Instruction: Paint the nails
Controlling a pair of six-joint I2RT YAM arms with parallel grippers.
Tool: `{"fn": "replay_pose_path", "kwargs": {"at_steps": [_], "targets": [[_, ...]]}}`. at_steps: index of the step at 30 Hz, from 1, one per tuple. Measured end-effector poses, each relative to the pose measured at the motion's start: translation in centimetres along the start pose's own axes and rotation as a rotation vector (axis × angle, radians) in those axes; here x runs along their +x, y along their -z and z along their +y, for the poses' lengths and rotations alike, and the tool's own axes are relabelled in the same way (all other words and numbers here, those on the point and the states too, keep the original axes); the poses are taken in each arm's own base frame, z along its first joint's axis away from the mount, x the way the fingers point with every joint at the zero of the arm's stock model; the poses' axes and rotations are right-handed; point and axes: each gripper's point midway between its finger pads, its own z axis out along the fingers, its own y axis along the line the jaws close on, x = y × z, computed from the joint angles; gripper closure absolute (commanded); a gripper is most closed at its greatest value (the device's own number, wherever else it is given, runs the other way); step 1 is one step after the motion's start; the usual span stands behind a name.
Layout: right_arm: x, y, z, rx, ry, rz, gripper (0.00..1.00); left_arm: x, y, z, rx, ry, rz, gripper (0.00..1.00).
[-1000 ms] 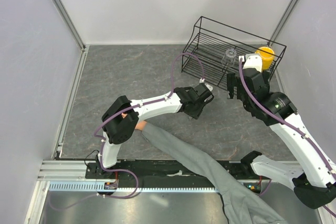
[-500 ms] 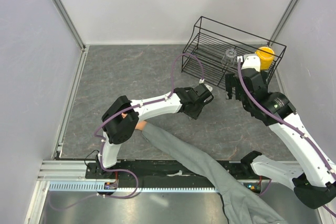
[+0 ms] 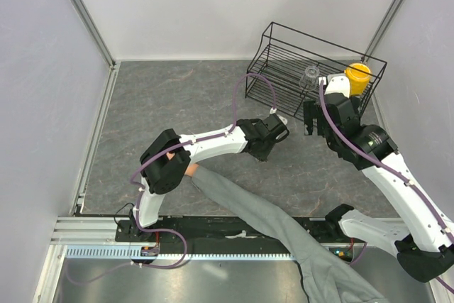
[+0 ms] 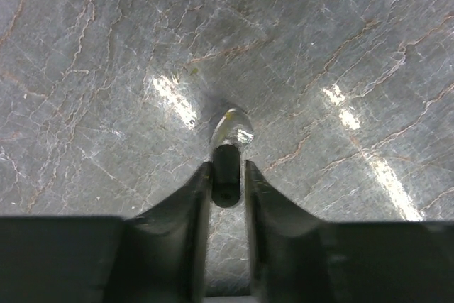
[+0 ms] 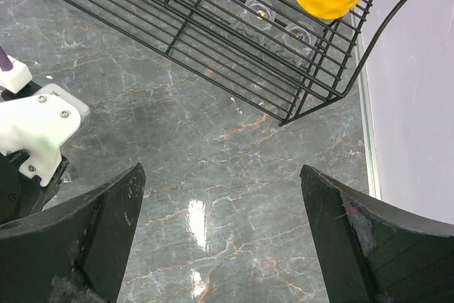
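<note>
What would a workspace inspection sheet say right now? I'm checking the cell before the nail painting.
Surface: grey marbled table, glossy, some glare.
Job's things: hand in grey sleeve, mostly hidden under the left arm; nails not visible.
Clutter: wire rack holding clear glass and yellow cup.
Grippers: left gripper closing on small dark object; right gripper open, empty.
Cables: purple cables along both arms.
Surroundings: pale walls, aluminium framing.
</note>
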Motion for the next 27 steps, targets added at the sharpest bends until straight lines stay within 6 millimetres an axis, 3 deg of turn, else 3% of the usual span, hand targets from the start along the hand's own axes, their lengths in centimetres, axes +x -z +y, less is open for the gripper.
{"fn": "replay_pose_path", "kwargs": {"at_steps": [1,3,8,11,14,22,27], "targets": [[0.1,0.0,0.0,0.001,0.001,0.002,0.02,0.0,0.0,0.0,0.000,-0.001,0.000,0.90],[0.2,-0.1,0.1,-0.002,0.004,0.006,0.02,-0.1,0.0,0.0,-0.001,-0.008,-0.002,0.98],[0.5,-0.5,0.6,-0.017,0.004,0.010,0.02,-0.2,0.1,0.1,-0.002,-0.017,-0.005,0.98],[0.7,-0.8,1.6,-0.058,-0.001,0.012,0.02,-0.1,1.5,0.4,0.008,-0.026,-0.011,0.98],[0.5,-0.9,3.7,-0.170,-0.010,0.004,0.02,0.9,5.5,0.9,0.076,-0.028,-0.026,0.98],[1.5,1.2,14.5,-0.740,-0.006,-0.047,0.02,1.0,21.8,3.8,0.262,0.016,-0.306,0.98],[3.0,5.4,21.8,-1.083,0.087,-0.086,0.05,2.8,26.9,5.7,0.293,0.049,-0.409,0.98]]}}
